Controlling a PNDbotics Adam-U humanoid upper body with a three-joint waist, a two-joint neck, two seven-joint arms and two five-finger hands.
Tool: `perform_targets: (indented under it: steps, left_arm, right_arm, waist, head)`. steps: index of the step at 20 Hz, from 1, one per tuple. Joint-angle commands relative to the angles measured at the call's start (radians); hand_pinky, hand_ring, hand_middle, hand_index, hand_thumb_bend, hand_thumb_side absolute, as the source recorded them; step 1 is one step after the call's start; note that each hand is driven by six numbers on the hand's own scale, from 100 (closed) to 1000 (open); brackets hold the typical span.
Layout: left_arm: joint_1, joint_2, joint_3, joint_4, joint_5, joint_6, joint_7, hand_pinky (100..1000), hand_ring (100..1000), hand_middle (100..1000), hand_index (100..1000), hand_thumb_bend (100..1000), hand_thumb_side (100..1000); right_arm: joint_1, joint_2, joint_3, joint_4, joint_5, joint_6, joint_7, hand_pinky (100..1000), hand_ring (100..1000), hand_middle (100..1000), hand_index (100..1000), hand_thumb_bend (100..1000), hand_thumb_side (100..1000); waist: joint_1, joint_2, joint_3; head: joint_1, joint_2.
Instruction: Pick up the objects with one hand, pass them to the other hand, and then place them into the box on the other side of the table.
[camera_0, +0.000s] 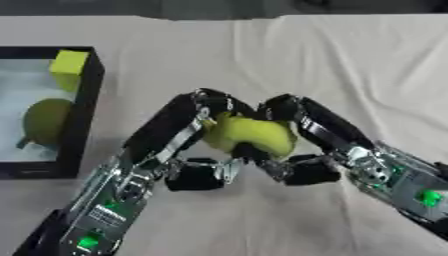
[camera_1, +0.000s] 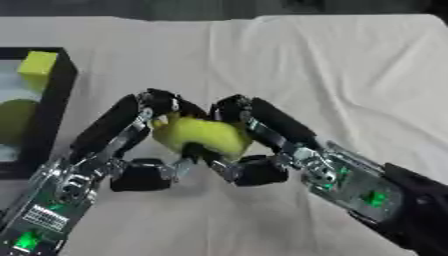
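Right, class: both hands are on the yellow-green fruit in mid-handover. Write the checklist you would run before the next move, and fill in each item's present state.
1. Left hand has fingers curled round the yellow-green fruit: ok.
2. Right hand also curled on the fruit, so it is held from both sides: ok.
3. Fruit is clear of the white cloth: ok.
4. Which hand is giving and which is receiving: cannot tell.
5. Black box at the left lies open: ok.
6. Room left in the box beside the yellow block and green fruit: ok, pale floor shows.
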Motion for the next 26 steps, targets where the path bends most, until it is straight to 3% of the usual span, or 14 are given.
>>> perform_targets:
  steps: [1, 3, 7, 17, 22, 26]
  left_arm:
    - [-0.005, 0.003, 0.019, -0.014, 0.024, 0.033, 0.068, 586, 656, 344, 289, 100, 219]
    - [-0.002, 0.004, 0.02, -0.014, 0.036, 0.054, 0.108, 586, 647, 324, 262, 100, 234]
    - [-0.003, 0.01, 0.015, -0.016, 0.027, 0.059, 0.125, 591, 624, 274, 192, 100, 237]
    - [-0.007, 0.021, 0.02, -0.009, 0.015, 0.006, 0.1, 594, 626, 254, 180, 100, 174]
    - [-0.007, 0.029, 0.027, -0.003, 0.007, -0.013, 0.1, 602, 638, 251, 177, 100, 131]
    - [-0.005, 0.035, 0.03, 0.004, -0.001, -0.019, 0.102, 601, 642, 242, 173, 100, 118]
  right_arm:
    - [0.007, -0.013, 0.006, -0.019, -0.009, 0.006, -0.027, 532, 407, 436, 547, 223, 100]
    - [0.01, -0.012, 0.009, -0.019, -0.018, 0.004, -0.047, 550, 428, 472, 575, 414, 100]
    - [0.008, -0.013, 0.002, -0.019, -0.008, -0.014, -0.078, 578, 475, 539, 648, 573, 100]
    - [0.02, -0.02, -0.012, -0.019, 0.075, -0.043, -0.056, 657, 585, 658, 770, 666, 100]
    - [0.007, -0.023, -0.061, -0.019, 0.095, -0.034, 0.011, 680, 626, 706, 831, 749, 151]
    - [-0.011, -0.027, -0.113, -0.019, 0.072, -0.024, 0.047, 682, 636, 719, 848, 766, 167]
  waist:
    - [-0.008, -0.029, 0.0]
    - [-0.009, -0.029, 0.0]
    - [-0.01, -0.031, -0.002]
    - [-0.009, -0.033, -0.006]
    - [-0.007, -0.035, -0.011]
    - [-0.006, -0.036, -0.015]
  head:
    - [-0.006, -0.015]
    - [-0.007, -0.017]
    - [-0.004, -0.017]
    - [0.001, -0.011]
    - [0.009, -0.009]
    - [0.014, -0.007]
